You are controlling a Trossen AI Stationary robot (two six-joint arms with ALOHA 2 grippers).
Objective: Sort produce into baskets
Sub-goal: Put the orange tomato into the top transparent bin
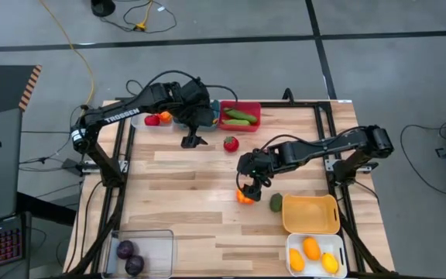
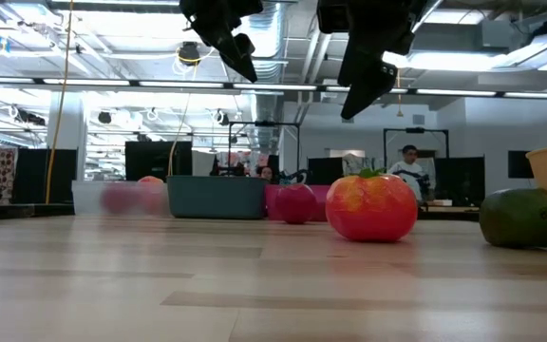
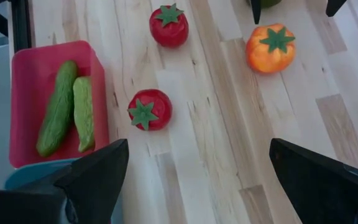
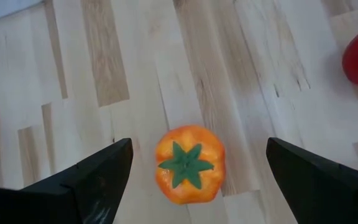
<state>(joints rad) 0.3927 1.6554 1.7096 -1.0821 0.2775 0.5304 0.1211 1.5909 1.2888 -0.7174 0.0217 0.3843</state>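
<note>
Two grippers are seen with fingers spread wide, neither holding anything. The right gripper (image 1: 245,188) is positioned directly above an orange tomato (image 4: 188,163) lying on the table (image 1: 184,194), beside a green fruit (image 1: 276,202) and the orange-yellow basket (image 1: 310,215). The left gripper (image 1: 193,140) is held near the red basket (image 1: 239,116), in which two cucumbers (image 3: 67,109) are contained; a red tomato (image 1: 231,143) lies just beside it.
</note>
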